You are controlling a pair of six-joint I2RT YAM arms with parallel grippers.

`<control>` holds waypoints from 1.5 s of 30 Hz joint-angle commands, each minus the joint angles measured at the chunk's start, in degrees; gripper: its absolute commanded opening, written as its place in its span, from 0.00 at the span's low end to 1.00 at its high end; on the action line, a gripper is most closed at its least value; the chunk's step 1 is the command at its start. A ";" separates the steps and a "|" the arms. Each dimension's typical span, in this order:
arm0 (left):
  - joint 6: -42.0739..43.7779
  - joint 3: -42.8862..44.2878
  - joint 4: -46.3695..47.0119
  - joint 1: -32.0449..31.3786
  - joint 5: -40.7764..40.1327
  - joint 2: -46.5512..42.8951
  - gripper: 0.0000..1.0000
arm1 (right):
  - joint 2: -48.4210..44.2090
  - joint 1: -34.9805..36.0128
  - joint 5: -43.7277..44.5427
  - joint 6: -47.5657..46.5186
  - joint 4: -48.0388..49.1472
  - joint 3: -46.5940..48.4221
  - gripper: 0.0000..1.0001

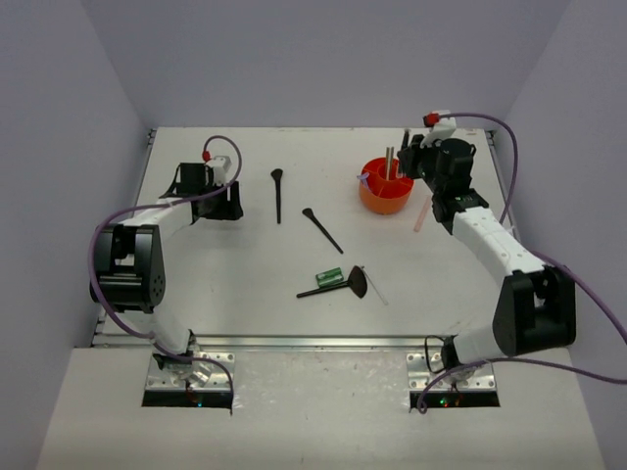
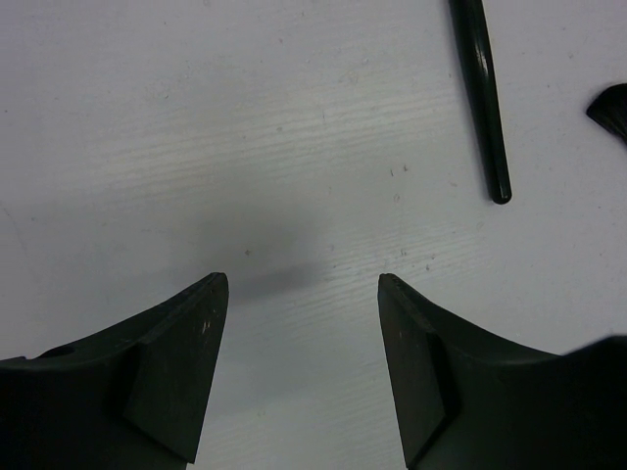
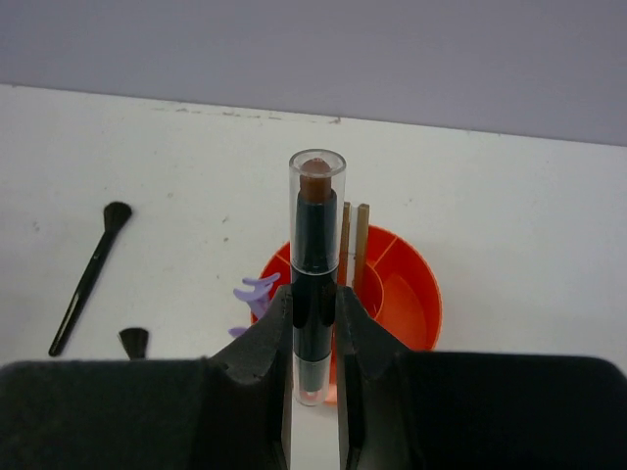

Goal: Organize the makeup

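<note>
My right gripper is shut on a black makeup stick with a clear cap and a brown tip. It holds the stick upright well above the orange compartmented cup. Two tan sticks stand in the cup and lilac tools stick out at its left. In the top view this gripper is at the cup's right side. My left gripper is open and empty over bare table, left of a black brush whose handle shows ahead.
A second black brush lies mid-table. A fan brush and a small green tube lie nearer the front. A pink stick lies right of the cup, beside my right arm. Walls stand on three sides.
</note>
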 commanded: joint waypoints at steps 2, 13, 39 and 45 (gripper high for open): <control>2.02 1.73 0.32 0.41 -1.62 -1.43 0.61 | 6.04 -0.43 0.19 -0.14 18.13 0.90 0.00; 2.20 2.47 -0.28 0.68 -2.14 -0.25 0.61 | 8.21 -4.97 0.96 2.92 20.60 -1.30 0.00; 3.19 4.21 -2.32 0.76 -2.73 0.92 0.61 | 24.41 -6.14 1.40 3.03 22.04 2.28 0.00; 3.21 3.90 -1.97 0.88 -2.73 1.27 0.62 | 24.70 -6.20 0.25 3.29 21.12 2.22 0.01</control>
